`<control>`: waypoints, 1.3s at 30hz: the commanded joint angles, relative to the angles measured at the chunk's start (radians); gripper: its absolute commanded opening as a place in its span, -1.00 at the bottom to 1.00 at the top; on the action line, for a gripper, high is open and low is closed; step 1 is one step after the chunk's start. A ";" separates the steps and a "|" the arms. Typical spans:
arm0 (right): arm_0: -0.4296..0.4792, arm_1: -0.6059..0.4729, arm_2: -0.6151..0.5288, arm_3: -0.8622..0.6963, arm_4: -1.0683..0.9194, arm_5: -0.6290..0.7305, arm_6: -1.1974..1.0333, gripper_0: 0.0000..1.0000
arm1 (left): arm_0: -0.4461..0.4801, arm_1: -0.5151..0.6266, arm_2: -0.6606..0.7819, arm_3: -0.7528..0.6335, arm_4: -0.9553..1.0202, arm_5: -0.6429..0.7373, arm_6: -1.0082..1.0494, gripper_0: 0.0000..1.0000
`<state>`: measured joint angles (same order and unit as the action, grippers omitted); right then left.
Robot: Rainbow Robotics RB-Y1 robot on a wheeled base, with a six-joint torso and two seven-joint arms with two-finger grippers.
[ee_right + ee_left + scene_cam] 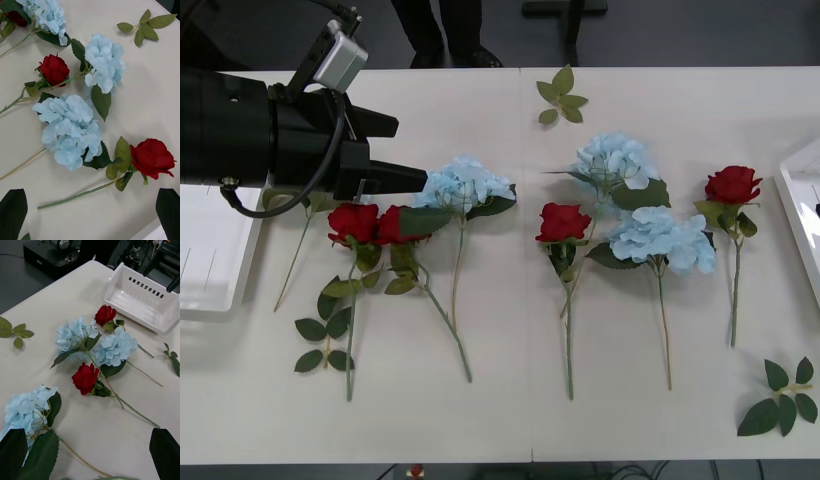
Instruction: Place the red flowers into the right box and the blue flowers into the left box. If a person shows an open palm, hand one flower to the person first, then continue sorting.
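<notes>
Red flowers (563, 222) number 4 on the white table (480, 420); 2 lie together at the left, heads touching, 1 lies near the centre, 1 lies at the right close to the right box (802, 215); none is boxed yet. Blue flowers (660, 238) number 3; 1 lies just right of the left pair of roses, 2 overlap right of centre with the central rose beside them. Left box (210, 262) sits at the left edge under my left arm.

My left gripper (405, 150) hovers above the left pair of roses and the nearest blue head, fingers (164, 446) apart, holding nothing. My right gripper (90, 215) hangs beside the right-hand group, fingers (169, 210) spread, holding nothing.

Handling judgement: all stems look thin, light and springy; blooms are soft fabric and would crush or slip under the pads. I would take hold on bare stem just below the leaves, not on the head. Risk noted: the overlapping blue pair may drag the neighbouring rose; loose leaf sprigs (561, 97) are not to be collected.
</notes>
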<state>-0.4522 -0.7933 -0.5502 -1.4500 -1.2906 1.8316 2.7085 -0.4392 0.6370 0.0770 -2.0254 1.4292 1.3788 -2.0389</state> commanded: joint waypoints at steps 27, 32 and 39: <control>0.000 -0.099 0.296 -0.003 0.228 -0.213 -0.837 1.00 | 0.292 0.159 0.013 0.014 -0.500 -0.138 0.421 0.89; -0.023 -0.098 0.385 -0.003 0.310 -0.247 -1.078 1.00 | 0.267 0.148 -0.059 0.122 -0.579 -0.228 0.416 0.89; -0.023 -0.093 0.478 -0.003 0.412 -0.318 -1.293 1.00 | 0.178 0.073 -0.129 0.275 -0.733 -0.265 0.387 0.88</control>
<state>-0.4522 -0.8562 -0.0692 -1.4253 -0.9082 1.5231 1.4933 -0.2139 0.7378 -0.0564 -1.7831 0.7367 1.1399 -1.6177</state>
